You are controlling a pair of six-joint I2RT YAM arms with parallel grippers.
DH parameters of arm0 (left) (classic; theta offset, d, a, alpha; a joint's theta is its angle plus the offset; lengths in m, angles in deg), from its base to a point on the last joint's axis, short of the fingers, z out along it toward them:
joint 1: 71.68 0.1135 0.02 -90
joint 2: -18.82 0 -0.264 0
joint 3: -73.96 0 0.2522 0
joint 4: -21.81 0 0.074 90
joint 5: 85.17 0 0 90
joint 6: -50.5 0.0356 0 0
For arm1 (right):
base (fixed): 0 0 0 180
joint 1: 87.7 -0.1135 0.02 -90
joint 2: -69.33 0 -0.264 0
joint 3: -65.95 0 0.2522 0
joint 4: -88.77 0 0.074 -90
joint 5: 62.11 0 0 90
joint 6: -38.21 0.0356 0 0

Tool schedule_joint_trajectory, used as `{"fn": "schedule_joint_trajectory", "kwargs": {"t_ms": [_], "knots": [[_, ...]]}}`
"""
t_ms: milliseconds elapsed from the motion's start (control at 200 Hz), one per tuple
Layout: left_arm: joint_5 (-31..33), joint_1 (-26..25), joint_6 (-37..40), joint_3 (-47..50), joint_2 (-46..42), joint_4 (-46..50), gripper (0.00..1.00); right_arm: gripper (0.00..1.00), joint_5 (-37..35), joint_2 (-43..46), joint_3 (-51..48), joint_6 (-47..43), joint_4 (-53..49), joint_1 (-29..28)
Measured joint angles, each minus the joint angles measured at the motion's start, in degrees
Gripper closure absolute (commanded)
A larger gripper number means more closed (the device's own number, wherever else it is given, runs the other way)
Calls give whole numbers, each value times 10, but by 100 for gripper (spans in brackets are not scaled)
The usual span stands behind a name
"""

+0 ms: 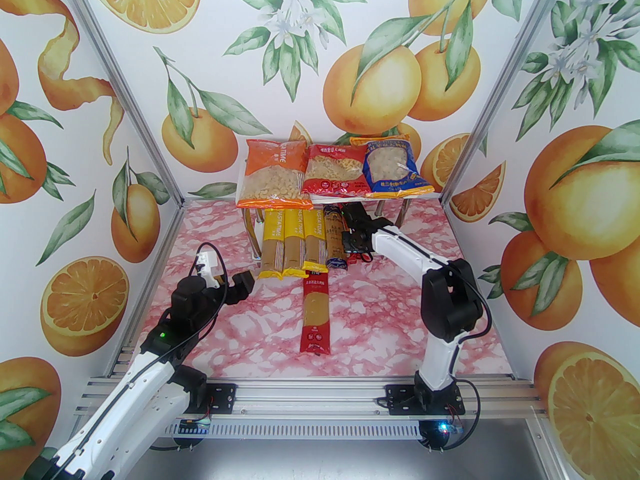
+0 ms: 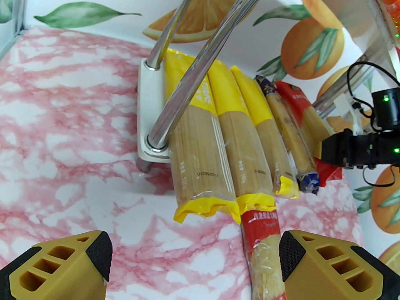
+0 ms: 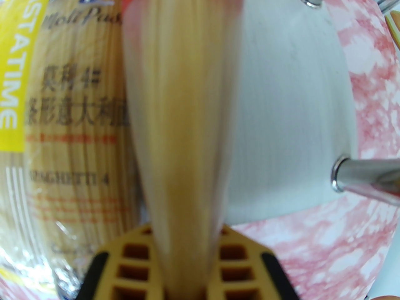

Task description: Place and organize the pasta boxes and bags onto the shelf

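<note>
gripping red pack (image 3: 184, 120), right end effector (image 3: 184, 242) beside bare shelf board (image 3: 287, 105); left end effector (image 2: 195, 248) spread wide.

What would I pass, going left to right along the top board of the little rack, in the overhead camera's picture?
orange PASTATIME bag → red bag → blue bag with yellow ends

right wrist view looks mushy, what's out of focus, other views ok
right wrist view: the red spaghetti pack in the right gripper is too close, out of focus; left wrist view: sharp, glare on the chrome legs; top external view: sharp, evenly lit.
</note>
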Motion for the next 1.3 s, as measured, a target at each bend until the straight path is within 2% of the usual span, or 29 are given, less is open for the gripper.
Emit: {"fn": "schedule_joint_trajectory", "kwargs": {"t_ms": [135, 400, 665, 906, 986, 1301], "knots": [[0, 0, 0, 0, 0, 3, 8, 60, 1, -2, 0, -2, 6, 1], [0, 0, 0, 0, -7, 6, 8, 48, 1, -3, -1, -6, 11, 7], [0, 2, 0, 0, -12, 7, 8, 26, 0, -3, -1, -8, 11, 12], [0, 3, 0, 0, -12, 7, 7, 24, 0, 0, -16, -11, 19, 13], [0, 3, 0, 0, -12, 7, 7, 20, 0, 10, -27, -11, 25, 13], [3, 4, 2, 0, -12, 22, 6, 15, 0, 122, -110, -9, 58, 12]]}}
